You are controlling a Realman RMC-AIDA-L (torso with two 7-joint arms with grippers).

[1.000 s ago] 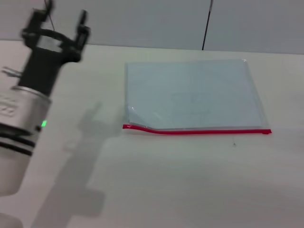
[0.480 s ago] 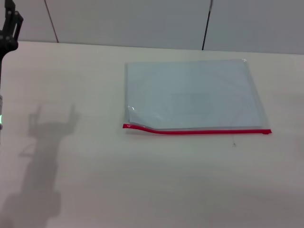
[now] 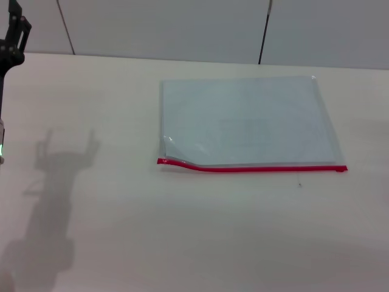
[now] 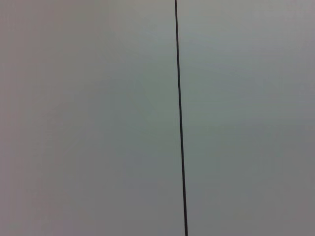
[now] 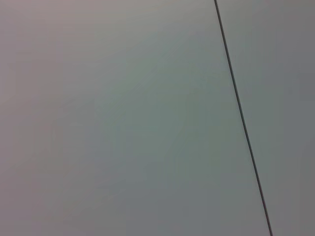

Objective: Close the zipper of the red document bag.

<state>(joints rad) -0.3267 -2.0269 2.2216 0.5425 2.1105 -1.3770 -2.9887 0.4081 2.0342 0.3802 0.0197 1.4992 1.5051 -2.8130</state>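
While the left gripper (image 3: 11, 33) barely pokes into the head view at the far left edge, raised above the table (image 3: 182, 243) and well away from the work, it's wide open; only one dark finger and a bit of frame show. It's holding nothing that I can see, and its shadow falls on the bare tabletop below it. The right gripper doesn't show up anywhere.

Moving out from there, the red document bag (image 3: 243, 121) lies flat in the middle of the table, far side toward the wall, with the zipper (image 3: 255, 168) running along its near edge. That placement makes sense to me: the zip strip faces the robot, so either arm could reach it easily. The strip lies straight for most of its length but kinks up near its left end, where the bag's corner looks a bit lifted, so I'd guess that part isn't sealed.

As for the views, only the head camera shows the bag at all. Both wrist cameras just stare at a plain grey wall panel (image 4: 98, 118) with a dark seam (image 4: 180, 118), which suggests both arms are pointed away from the table.
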